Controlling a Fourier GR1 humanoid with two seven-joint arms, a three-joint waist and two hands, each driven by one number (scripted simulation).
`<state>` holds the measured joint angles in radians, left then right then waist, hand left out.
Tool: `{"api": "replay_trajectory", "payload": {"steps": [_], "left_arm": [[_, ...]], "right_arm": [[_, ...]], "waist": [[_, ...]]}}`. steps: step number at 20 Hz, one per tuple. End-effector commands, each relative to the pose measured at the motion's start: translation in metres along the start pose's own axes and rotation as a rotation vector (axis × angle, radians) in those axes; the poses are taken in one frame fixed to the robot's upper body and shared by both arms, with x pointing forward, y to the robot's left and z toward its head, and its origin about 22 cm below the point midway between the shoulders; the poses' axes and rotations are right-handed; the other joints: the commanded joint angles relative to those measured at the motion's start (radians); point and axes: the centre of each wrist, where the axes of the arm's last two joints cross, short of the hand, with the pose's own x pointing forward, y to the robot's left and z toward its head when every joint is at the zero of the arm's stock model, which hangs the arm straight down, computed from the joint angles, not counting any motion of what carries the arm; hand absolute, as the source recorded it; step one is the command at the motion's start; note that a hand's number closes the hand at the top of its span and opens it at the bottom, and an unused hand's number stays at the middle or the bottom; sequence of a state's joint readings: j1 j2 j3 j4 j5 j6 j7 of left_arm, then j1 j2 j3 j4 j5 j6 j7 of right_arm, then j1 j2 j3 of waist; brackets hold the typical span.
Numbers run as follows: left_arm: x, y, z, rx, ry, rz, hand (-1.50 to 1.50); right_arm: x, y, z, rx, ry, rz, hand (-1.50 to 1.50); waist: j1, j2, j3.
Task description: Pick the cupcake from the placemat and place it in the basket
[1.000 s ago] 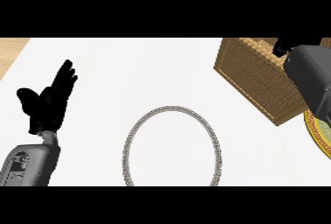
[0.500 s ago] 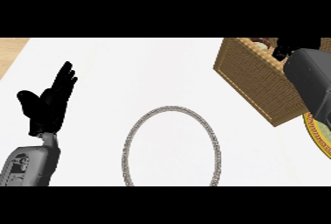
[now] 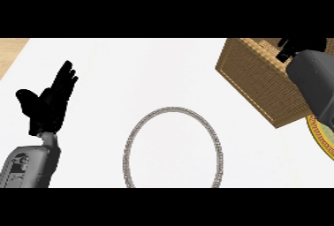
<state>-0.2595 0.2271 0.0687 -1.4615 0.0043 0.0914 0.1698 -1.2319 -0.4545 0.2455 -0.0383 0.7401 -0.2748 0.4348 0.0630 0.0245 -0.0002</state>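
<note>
A white counter top (image 3: 130, 66) fills the head view, with a strip of wood-toned surface (image 3: 12, 53) showing at its upper left corner. At upper right stands the woven basket (image 3: 261, 84), tilted in the view, its brown wall facing the camera. Across it reaches the robot's grey right forearm (image 3: 316, 84), ending in the right hand (image 3: 297, 46) above the basket's opening at the frame's top edge; only a dark part of that hand shows, but its fingers no longer hold anything. The cupcake itself is already inside the basket. Near the centre lies an oval grey-rimmed white placemat (image 3: 130, 145), nothing resting on it. At the right edge, partly under the forearm, peeps the rim of a yellow and green plate (image 3: 320, 134). At far left the left hand (image 3: 46, 106) rests with fingers straight and pointing up, holding nothing.

Judged from the bare placemat and the arm over the basket, the task looks to be past its placing step. The next move likely calls for drawing the arm clear without catching the rim
</note>
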Motion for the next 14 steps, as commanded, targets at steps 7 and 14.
{"api": "replay_trajectory", "payload": {"steps": [7, 14], "left_arm": [[-0.009, -0.003, 0.002, 0.017, 0.014, 0.003, 0.0], [-0.005, 0.007, 0.006, 0.044, 0.025, 0.0, 0.0]], "right_arm": [[0.031, -0.037, 0.006, -0.194, 0.01, -0.443, -1.5], [-0.012, -0.041, -0.011, -0.215, 0.13, -0.687, -1.5]], "waist": [[-0.009, -0.002, 0.002], [-0.043, -0.018, 0.001]]}}
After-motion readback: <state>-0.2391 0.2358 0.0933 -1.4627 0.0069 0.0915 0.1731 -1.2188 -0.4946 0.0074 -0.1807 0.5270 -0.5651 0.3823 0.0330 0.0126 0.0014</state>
